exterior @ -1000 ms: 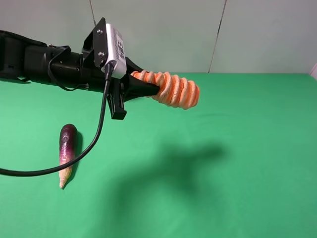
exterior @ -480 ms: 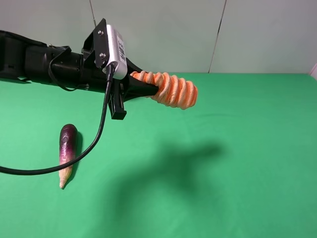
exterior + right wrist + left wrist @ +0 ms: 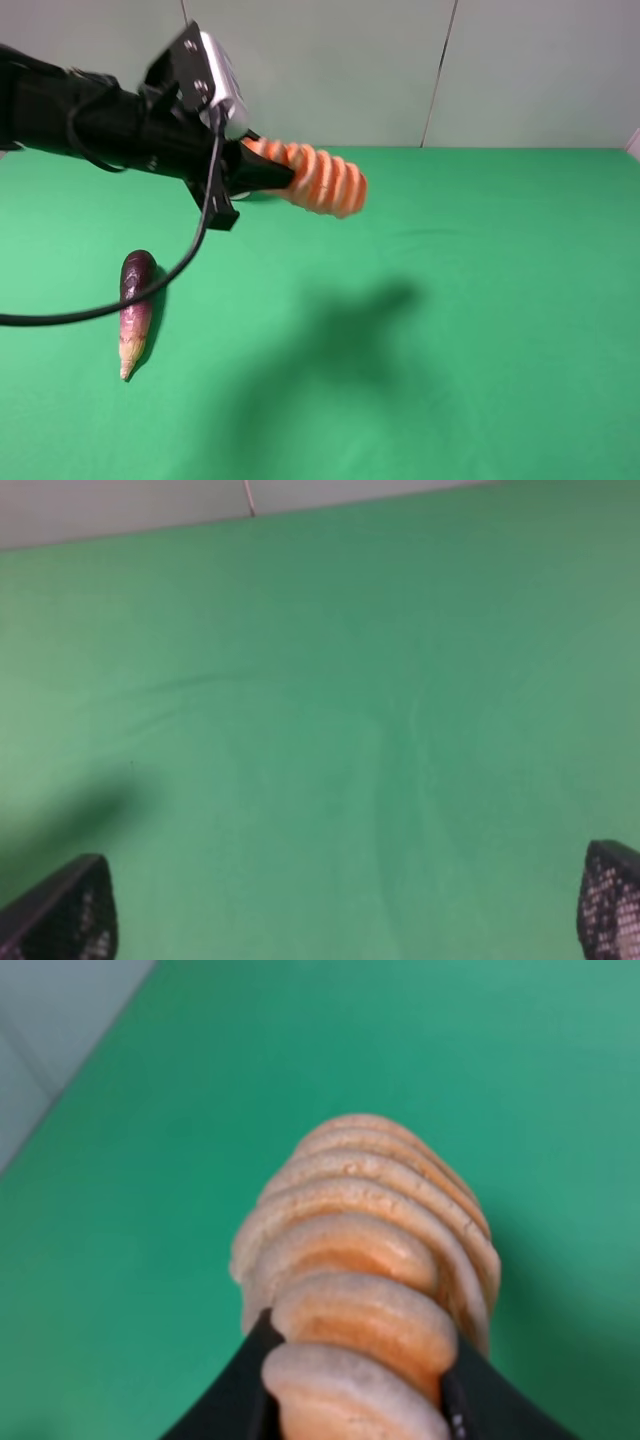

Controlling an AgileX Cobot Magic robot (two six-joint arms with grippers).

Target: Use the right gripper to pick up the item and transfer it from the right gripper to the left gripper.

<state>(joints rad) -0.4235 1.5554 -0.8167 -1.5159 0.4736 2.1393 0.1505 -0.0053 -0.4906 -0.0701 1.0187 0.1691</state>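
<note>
The item [image 3: 315,179], an orange and cream twisted roll, is held in the air by my left gripper [image 3: 268,174], which is shut on its left end. The roll sticks out to the right, well above the green table. In the left wrist view the roll [image 3: 370,1260] fills the middle, with a black finger [image 3: 240,1390] on each side of its near end. My right gripper [image 3: 340,905] is out of the exterior view; its wrist view shows two fingertips [image 3: 60,905] far apart, open and empty over bare green cloth.
A purple eggplant [image 3: 134,310] lies on the green table [image 3: 480,300] at the left, below the left arm. A black cable [image 3: 190,260] hangs from the left arm over it. A grey wall stands behind the table.
The left arm has swung to the left and slightly up with the roll still in its grip; the roll's tip now sits further left. The eggplant has not moved.
</note>
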